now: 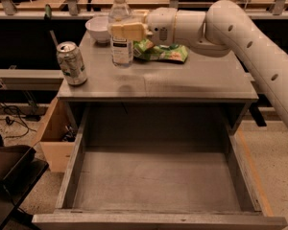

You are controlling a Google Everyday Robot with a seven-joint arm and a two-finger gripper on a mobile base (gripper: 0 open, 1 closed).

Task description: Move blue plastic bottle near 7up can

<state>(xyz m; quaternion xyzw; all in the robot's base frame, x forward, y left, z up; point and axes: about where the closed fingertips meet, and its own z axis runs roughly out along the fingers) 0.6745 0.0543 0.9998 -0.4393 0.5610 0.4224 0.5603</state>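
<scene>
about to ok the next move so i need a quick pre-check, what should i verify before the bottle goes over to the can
1. Grip: pincer shut around the middle of the blue plastic bottle: ok.
2. Bottle upright, cap on: ok.
3. 7up can upright at the table's front left corner: ok.
4. Path leftward to the can free of things: ok; the white bowl sits further back.
5. Bottle base lifted off the table: cannot tell.
6. Bottle beside the can: not ok, a gap between them.

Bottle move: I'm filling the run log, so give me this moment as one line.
gripper: over table rear, shut on bottle | bottle: upright | can: front-left corner, apart from bottle
</scene>
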